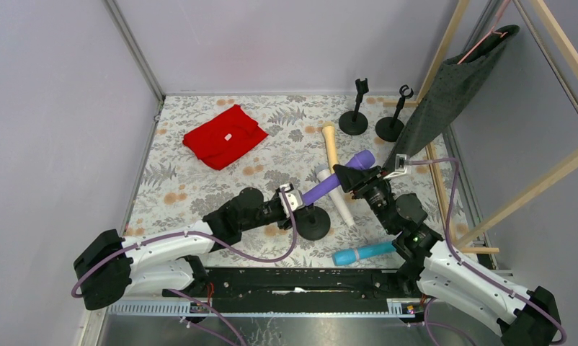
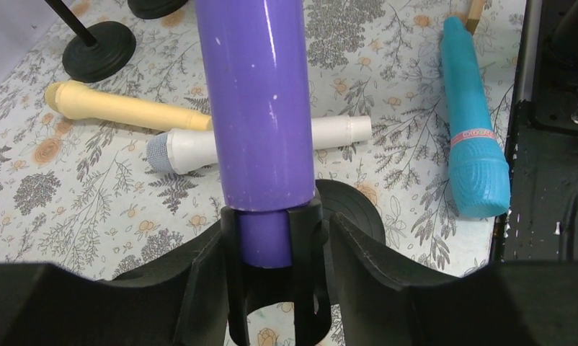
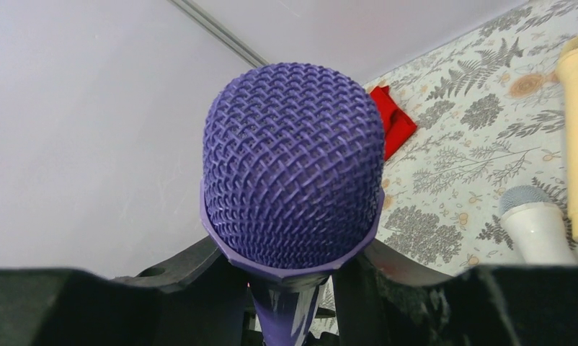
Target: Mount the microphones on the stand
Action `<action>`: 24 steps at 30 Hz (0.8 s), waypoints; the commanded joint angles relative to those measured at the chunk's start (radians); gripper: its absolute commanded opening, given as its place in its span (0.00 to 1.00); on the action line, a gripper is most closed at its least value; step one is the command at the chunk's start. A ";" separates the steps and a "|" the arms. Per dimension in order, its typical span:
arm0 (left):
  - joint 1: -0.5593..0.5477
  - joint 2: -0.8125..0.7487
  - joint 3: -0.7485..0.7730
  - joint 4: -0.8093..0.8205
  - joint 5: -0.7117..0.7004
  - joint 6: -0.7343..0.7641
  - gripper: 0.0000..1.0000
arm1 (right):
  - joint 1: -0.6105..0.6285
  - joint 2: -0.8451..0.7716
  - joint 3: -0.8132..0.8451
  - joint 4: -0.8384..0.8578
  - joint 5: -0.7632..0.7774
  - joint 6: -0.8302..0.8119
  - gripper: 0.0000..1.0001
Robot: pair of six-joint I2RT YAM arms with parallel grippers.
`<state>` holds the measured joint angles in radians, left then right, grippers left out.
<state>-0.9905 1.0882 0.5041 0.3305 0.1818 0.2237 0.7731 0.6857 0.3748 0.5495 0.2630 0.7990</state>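
The purple microphone (image 1: 336,179) is held slanted above the table, head up to the right. My right gripper (image 1: 352,182) is shut on its neck just below the mesh head (image 3: 293,187). Its tail end (image 2: 261,108) sits inside the black clip (image 2: 306,245) of a round-based stand (image 1: 313,223). My left gripper (image 1: 290,199) is half open around that clip, one finger on each side (image 2: 199,281). The white microphone (image 1: 339,202), cream-yellow microphone (image 1: 331,144) and light blue microphone (image 1: 364,252) lie on the floral table.
Two more black stands (image 1: 354,115) (image 1: 393,124) stand at the back right. A red cloth (image 1: 223,135) lies at the back left. A grey cloth (image 1: 452,94) hangs from a wooden frame on the right. Walls close in the left and back.
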 commanded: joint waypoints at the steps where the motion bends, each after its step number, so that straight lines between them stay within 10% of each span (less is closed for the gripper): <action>1: -0.004 -0.002 -0.002 0.114 -0.007 -0.025 0.54 | 0.014 -0.005 0.010 -0.090 0.044 -0.116 0.00; 24: -0.004 0.041 -0.037 0.187 0.034 -0.035 0.37 | 0.027 0.054 -0.004 -0.066 0.027 -0.092 0.00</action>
<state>-0.9901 1.1168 0.4801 0.4442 0.1795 0.1974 0.7792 0.6930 0.3763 0.5591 0.2924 0.7742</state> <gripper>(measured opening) 0.422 0.475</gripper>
